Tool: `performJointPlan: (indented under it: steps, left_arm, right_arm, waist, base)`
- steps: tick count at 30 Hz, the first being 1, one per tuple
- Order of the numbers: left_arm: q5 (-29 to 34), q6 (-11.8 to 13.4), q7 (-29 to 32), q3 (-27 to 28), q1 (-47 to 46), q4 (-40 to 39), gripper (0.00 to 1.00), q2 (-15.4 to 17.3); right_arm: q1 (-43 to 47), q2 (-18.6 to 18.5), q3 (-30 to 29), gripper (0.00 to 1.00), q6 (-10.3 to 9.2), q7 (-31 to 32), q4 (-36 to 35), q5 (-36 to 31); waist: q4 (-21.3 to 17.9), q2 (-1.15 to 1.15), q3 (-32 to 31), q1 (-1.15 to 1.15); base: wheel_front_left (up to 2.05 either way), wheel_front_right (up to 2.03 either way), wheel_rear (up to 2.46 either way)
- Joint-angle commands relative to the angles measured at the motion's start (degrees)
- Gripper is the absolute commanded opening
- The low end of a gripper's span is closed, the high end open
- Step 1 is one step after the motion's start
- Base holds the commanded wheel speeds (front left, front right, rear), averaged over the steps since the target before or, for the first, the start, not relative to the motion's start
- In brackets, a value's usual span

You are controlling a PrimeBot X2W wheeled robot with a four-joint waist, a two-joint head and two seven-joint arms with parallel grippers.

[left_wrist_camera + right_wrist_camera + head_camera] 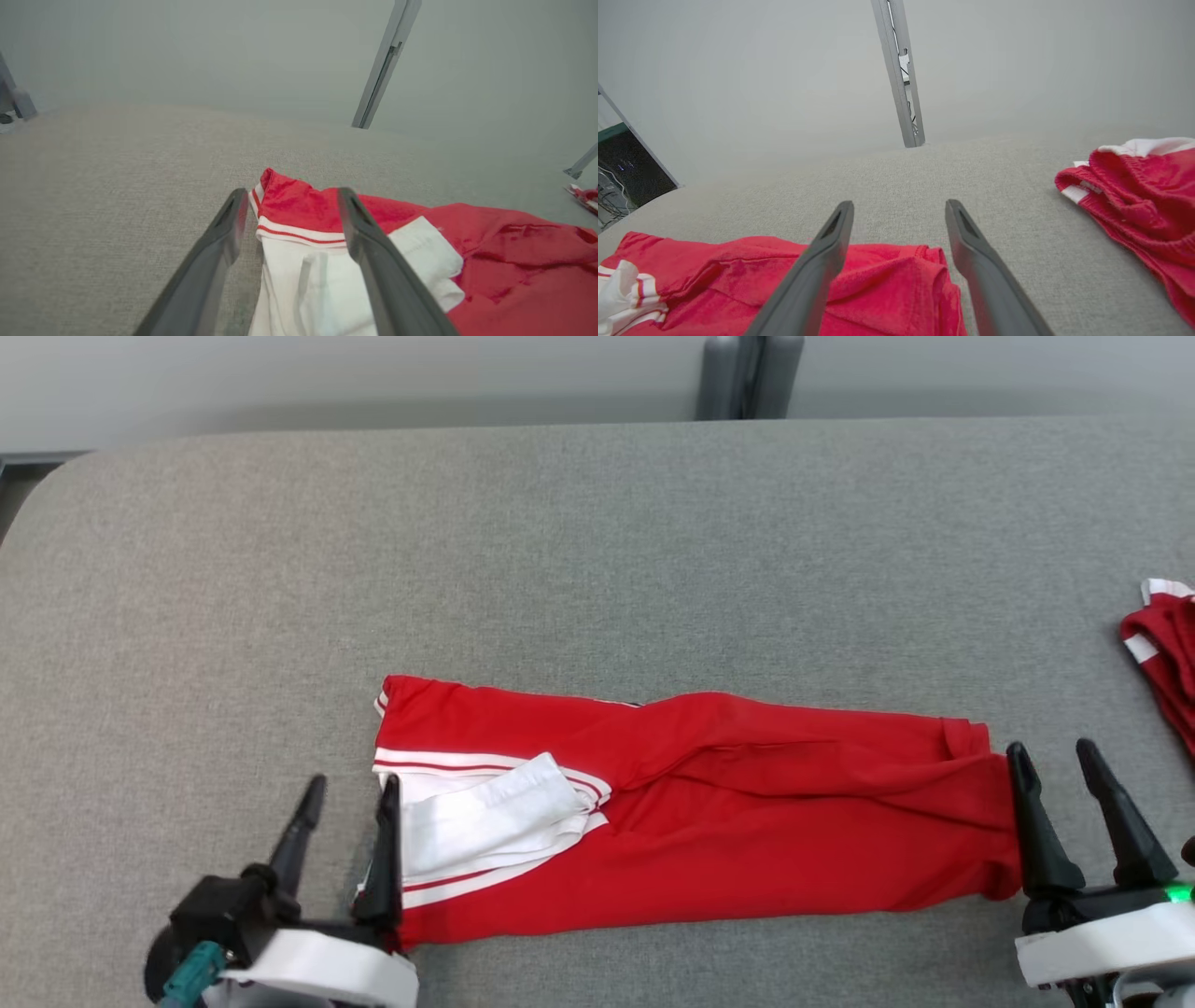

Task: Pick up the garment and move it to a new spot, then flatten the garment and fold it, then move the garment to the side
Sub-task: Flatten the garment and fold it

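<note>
soft, even, bright light. the red garment (691, 803) casts just a thin shadow along its near edge. the head view is sharp; in the wrist views the wall (187, 56) beyond the garment looks hazy, and the post (899, 74) behind it leans with wide-angle distortion.

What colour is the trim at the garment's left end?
The trim is white with thin red stripes; best in left wrist view.

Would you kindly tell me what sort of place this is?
Likely a lab workspace for folding practice: a wide grey cloth-covered table, a bare wall with a metal post behind, a red garment laid out and a second red garment bunched aside.
</note>
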Motion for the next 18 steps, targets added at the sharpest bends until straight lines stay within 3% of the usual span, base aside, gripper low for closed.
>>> performJointPlan:
  steps: [1,8,18]
  left_arm:
    - [1.78,0.48,-0.52,1.42,-1.13,-0.63,1.0,-0.38]
    - [8.81,0.1,-0.49,7.16,-0.89,-3.82,1.0,-2.51]
    - [14.22,-1.72,-0.48,10.17,3.13,-0.45,1.0,-3.69]
  right_arm:
    - [0.32,1.54,-1.57,1.0,0.01,-0.45,-1.8,-3.25]
    - [1.19,5.74,-4.83,1.0,0.01,-0.46,-5.07,-12.01]
    - [3.82,7.88,-4.74,1.0,0.01,-0.28,-3.82,-15.91]
  waist:
    - [-0.49,0.0,-0.96,0.0]
    - [-0.66,0.0,-3.55,0.0]
    - [-0.8,0.0,-6.22,0.0]
  base:
    - [0.0,0.0,0.0]
    - [0.0,0.0,0.0]
    - [0.0,0.0,0.0]
